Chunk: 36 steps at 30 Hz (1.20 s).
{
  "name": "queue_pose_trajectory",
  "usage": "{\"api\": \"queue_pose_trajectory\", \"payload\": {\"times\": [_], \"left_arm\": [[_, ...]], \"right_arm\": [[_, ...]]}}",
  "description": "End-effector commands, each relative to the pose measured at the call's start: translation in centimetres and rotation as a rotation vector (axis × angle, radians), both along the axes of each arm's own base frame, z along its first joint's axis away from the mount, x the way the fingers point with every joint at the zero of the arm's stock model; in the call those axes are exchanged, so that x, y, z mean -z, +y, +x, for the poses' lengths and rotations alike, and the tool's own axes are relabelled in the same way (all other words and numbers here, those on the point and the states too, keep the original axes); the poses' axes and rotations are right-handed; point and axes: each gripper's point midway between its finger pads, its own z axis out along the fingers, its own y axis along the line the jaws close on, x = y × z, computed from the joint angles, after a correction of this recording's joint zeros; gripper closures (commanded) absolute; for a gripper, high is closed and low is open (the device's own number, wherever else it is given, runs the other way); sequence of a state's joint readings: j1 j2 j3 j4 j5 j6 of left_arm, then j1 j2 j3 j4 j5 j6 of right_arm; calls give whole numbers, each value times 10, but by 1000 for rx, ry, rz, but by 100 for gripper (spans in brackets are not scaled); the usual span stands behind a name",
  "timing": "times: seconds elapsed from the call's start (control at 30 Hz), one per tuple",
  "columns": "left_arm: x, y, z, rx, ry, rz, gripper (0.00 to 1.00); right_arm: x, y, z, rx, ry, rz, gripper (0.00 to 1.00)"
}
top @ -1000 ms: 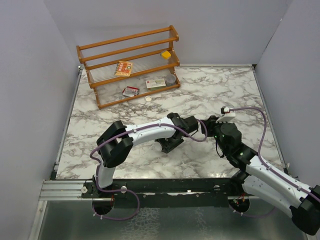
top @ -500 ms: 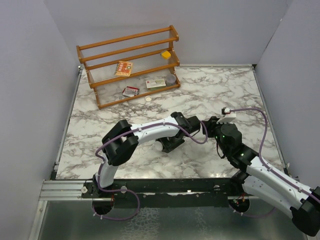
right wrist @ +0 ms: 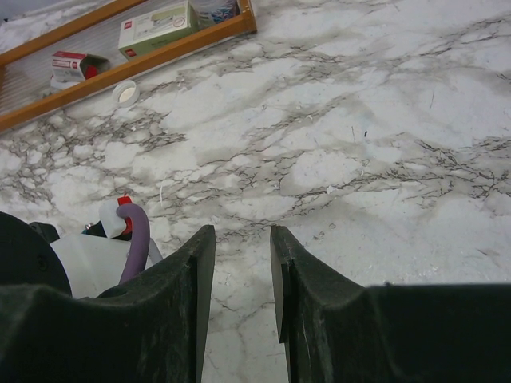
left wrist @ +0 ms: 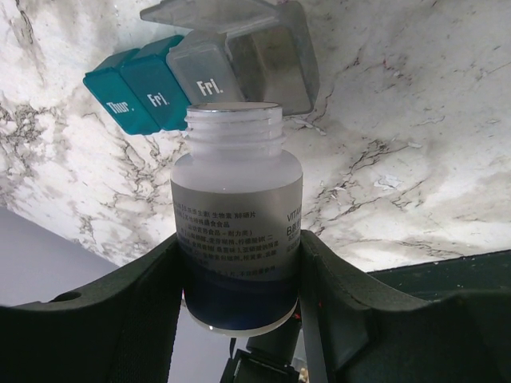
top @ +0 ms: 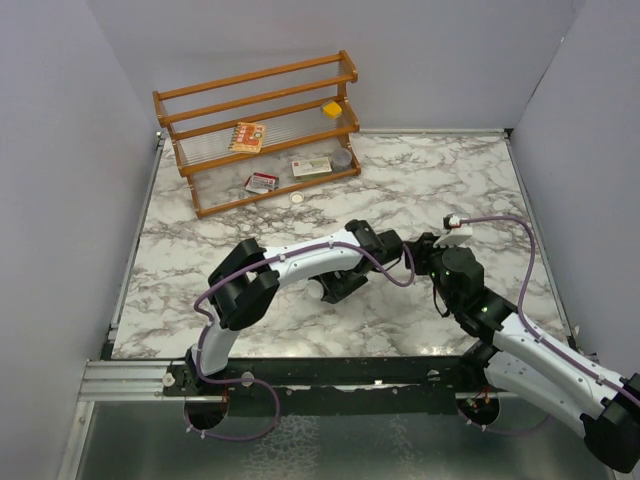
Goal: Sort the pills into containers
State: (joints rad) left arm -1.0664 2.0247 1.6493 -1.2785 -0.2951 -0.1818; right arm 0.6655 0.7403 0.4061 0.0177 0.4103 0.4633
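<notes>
Two teal, two translucent grey square containers (left wrist: 172, 76) near frosted cylindrical bottle (left wrist: 237, 231)

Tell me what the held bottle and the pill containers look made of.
The bottle: probably frosted plastic, going by its matte, hazy, translucent wall and threaded neck. The containers: moulded plastic, teal cells and translucent grey ones, smooth with a slight sheen.
</notes>
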Motion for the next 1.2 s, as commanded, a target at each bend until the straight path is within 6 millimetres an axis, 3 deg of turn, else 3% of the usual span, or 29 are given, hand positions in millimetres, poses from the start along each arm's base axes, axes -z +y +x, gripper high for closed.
{"api": "queue_pose_trajectory", "payload": {"times": [0.0, 0.3, 0.93, 1.17], "left_arm": [[-2, 3, 0, 3, -10, 49, 100], [4, 4, -5, -7, 24, 64, 100], [-6, -10, 6, 0, -24, 17, 100], [12, -2, -9, -6, 48, 45, 100]], "right_arm": [[-12, 5, 1, -12, -40, 45, 65], [-15, 4, -1, -15, -48, 52, 65], [-13, 8, 0, -32, -43, 48, 65], [-14, 7, 0, -30, -48, 50, 65]]}}
